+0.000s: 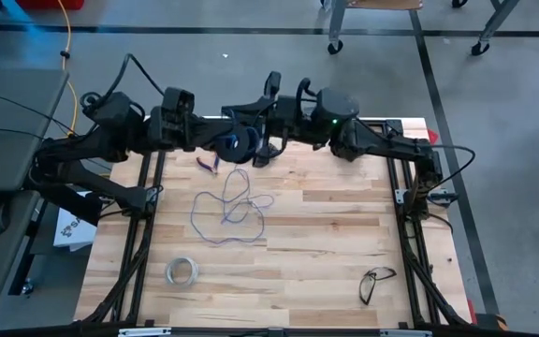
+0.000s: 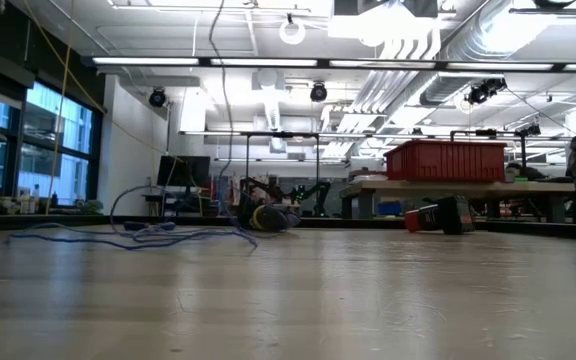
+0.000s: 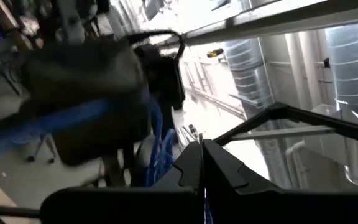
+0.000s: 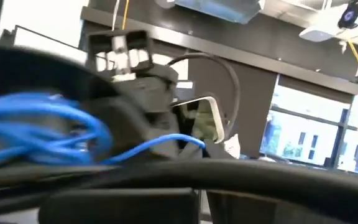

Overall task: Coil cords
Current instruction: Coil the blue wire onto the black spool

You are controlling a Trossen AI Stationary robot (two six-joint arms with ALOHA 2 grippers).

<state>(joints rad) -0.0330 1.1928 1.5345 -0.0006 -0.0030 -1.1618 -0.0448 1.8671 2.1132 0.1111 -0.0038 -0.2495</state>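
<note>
The cords are one thin blue wire. Its slack loops (image 1: 229, 213) lie on the wooden table (image 1: 344, 234), and a strand (image 2: 224, 110) rises from them to a small dark spool with blue turns (image 1: 235, 145), held high over the table's far middle. My left gripper (image 3: 202, 163) is shut just left of the spool. My right gripper (image 1: 258, 148) is shut just right of it. In the right wrist view the wound turns (image 4: 39, 132) show close up. Both grippers are above the low view's picture. My right gripper pinches a single strand of the wire (image 3: 206, 210) between its two shut fingers, next to the spool and high above the table. The strand (image 4: 166, 142) runs slack from there to the wound turns. My left gripper meets the spool from the table's left side, about level. Its own body hides the fingers' place on the spool. The spool is lifted clear, and the wire hangs from it to the table.
A whitish ring of tape (image 1: 182, 271) lies near the front left and a pair of glasses (image 1: 375, 283) near the front right. A small tool (image 1: 206, 165) lies under the left arm. A yellow cable (image 1: 66, 47) runs over the floor beyond the table.
</note>
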